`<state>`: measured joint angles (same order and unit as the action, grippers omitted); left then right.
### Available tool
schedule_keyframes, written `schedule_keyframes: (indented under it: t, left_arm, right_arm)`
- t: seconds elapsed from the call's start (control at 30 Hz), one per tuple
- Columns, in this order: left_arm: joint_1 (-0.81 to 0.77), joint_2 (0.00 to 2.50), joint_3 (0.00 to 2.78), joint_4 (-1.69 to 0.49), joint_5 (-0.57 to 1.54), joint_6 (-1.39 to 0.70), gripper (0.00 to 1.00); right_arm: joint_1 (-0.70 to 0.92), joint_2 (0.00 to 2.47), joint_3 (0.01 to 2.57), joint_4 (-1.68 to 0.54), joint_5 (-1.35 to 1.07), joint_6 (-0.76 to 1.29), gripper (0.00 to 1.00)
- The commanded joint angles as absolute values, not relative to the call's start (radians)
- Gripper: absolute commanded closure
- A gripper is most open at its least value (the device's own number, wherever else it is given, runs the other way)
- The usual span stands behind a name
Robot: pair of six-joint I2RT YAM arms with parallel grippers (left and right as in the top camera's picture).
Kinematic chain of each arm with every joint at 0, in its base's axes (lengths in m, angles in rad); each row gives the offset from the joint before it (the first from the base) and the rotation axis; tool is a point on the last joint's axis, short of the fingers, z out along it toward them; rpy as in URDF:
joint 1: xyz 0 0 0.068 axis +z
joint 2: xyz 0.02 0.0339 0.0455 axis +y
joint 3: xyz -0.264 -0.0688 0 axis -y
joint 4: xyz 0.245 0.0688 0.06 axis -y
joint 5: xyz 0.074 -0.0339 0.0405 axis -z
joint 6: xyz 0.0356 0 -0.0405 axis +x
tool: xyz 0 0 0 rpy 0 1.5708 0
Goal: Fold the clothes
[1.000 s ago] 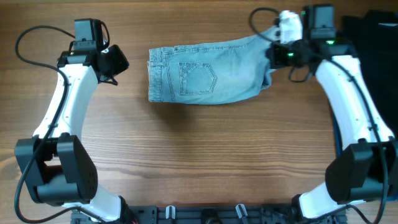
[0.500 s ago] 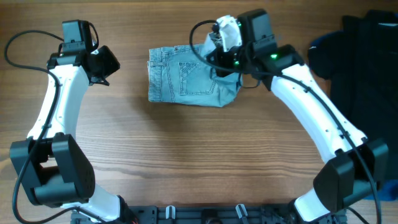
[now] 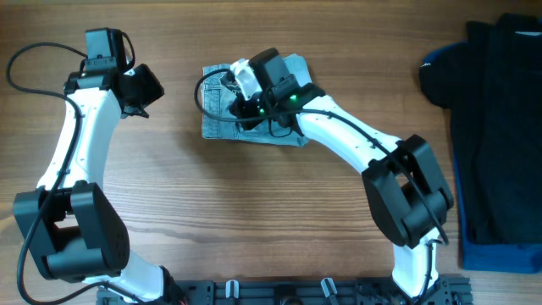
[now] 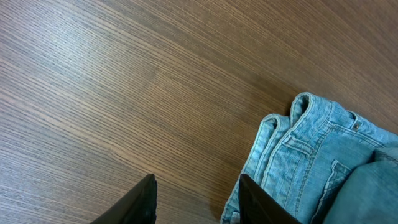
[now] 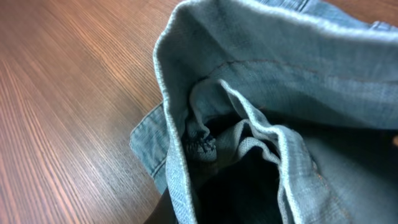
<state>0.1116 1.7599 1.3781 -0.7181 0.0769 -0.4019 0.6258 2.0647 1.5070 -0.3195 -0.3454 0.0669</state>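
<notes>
Overhead, bright, even light falls from above on the wooden table, leaving only soft, short shadows beside the arms. The dark garments at the right lose nearly all detail to black. A green indicator light glows over the denim shorts. In the left wrist view the grain is crisp, and the left gripper is a near-black silhouette. The right wrist view is softer: deep shadow fills the denim folds, and the wood at left blurs.

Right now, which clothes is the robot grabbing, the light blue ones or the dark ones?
The light blue denim shorts: the right gripper pinches their folded-over leg. The dark garments lie untouched, far off at the right.
</notes>
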Motion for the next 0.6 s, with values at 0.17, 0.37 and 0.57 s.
schedule_keyframes:
  t: [0.17, 0.37, 0.57]
  left_arm:
    - [0.117, 1.741, 1.382, -0.730, 0.081, -0.397, 0.58]
    - [0.117, 1.741, 1.382, -0.729, 0.081, -0.397, 0.57]
    - [0.116, 1.741, 1.382, -0.662, 0.127, -0.397, 0.56]
  right_arm:
    - [0.648, 2.122, 1.526, -0.271, -0.266, 0.107, 0.92]
    - [0.648, 2.122, 1.526, -0.229, -0.332, 0.138, 0.52]
    - [0.632, 2.046, 1.564, -0.219, -0.491, 0.049, 0.00]
